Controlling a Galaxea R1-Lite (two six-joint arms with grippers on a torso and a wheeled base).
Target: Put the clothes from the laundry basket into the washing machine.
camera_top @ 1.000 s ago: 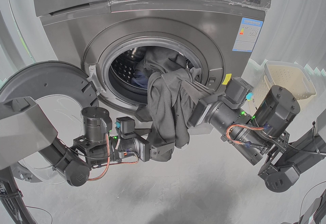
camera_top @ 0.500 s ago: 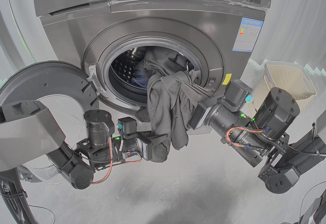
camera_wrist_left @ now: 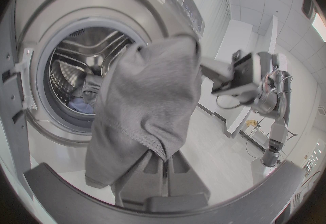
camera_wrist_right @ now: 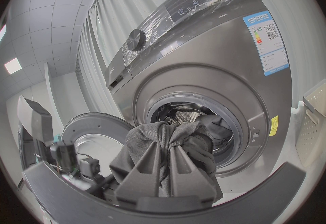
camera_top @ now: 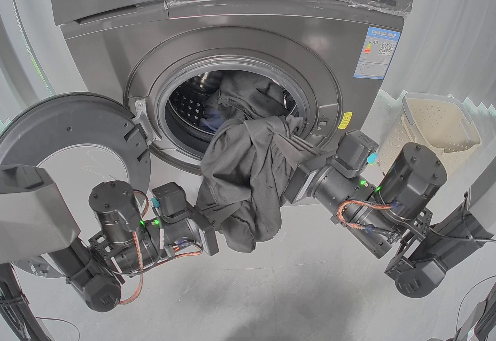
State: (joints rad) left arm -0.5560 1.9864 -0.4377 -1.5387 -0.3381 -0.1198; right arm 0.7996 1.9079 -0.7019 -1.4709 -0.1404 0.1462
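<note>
One washing machine takes the upper centre of the head view, its round door swung open at the left. Its drum already holds dark clothes and a blue piece. At the right edge, the cream laundry basket shows no clothes in the part of its inside I can see. The dark grey garment hangs between my two grippers, outside in front of the opening, at centre. My right gripper is pressed together on its upper folds near the rim, and my left gripper pinches its lower hem. I judge this the stuffing step: next I should lift the garment past the lip, then let go.
</note>
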